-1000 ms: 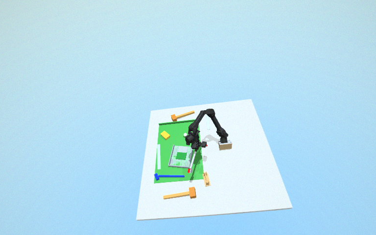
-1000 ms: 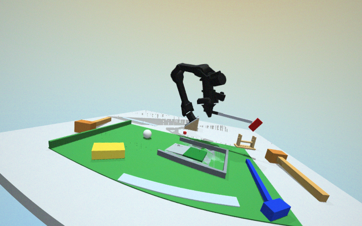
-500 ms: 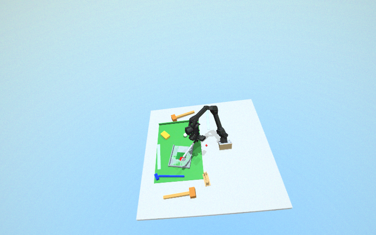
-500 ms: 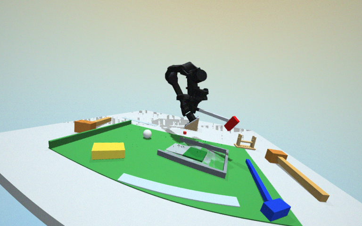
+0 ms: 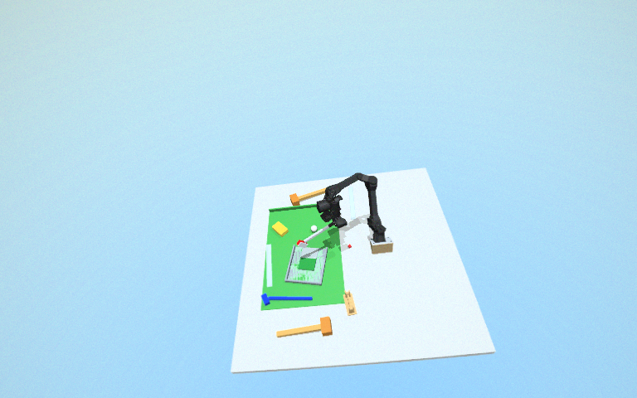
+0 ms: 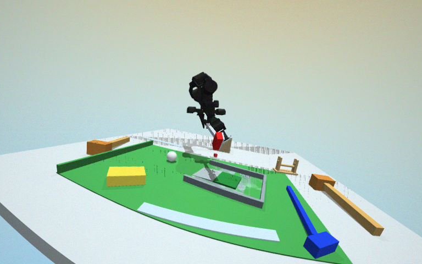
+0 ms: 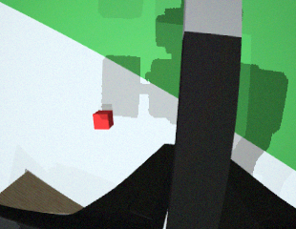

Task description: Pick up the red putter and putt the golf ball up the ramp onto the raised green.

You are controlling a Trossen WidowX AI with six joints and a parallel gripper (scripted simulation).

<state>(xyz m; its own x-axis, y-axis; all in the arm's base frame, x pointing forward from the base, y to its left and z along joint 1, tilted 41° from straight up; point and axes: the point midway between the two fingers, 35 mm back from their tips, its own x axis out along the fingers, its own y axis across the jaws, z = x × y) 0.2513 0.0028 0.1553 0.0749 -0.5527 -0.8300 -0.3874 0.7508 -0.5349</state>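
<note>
My gripper [image 5: 332, 225] [image 6: 205, 124] is shut on the grey shaft of the red putter. In the wrist view the dark finger covers part of the shaft [image 7: 213, 16]. The putter's red head [image 5: 300, 242] [image 6: 217, 141] is raised above the mat, and its shaft slopes down and away from the fingers. The white golf ball [image 5: 313, 228] [image 6: 171, 156] rests on the green mat, apart from the head. The ramp's light grey slope [image 6: 203, 173] leads to the dark green raised square [image 5: 307, 264] [image 6: 228, 180], inside grey walls [image 6: 226, 193]. The putter's shadow falls across the ramp.
A yellow block [image 5: 279, 228] [image 6: 125, 176], a blue mallet [image 5: 289, 298] [image 6: 320, 243] and a pale strip [image 5: 269, 266] [image 6: 208, 222] lie on the mat. Orange mallets [image 5: 326, 326] [image 6: 98, 147] lie off its ends. A wooden stand [image 5: 349, 303] [image 6: 286, 166] and red cube [image 5: 349, 245] [image 7: 103, 120] are near its arm side.
</note>
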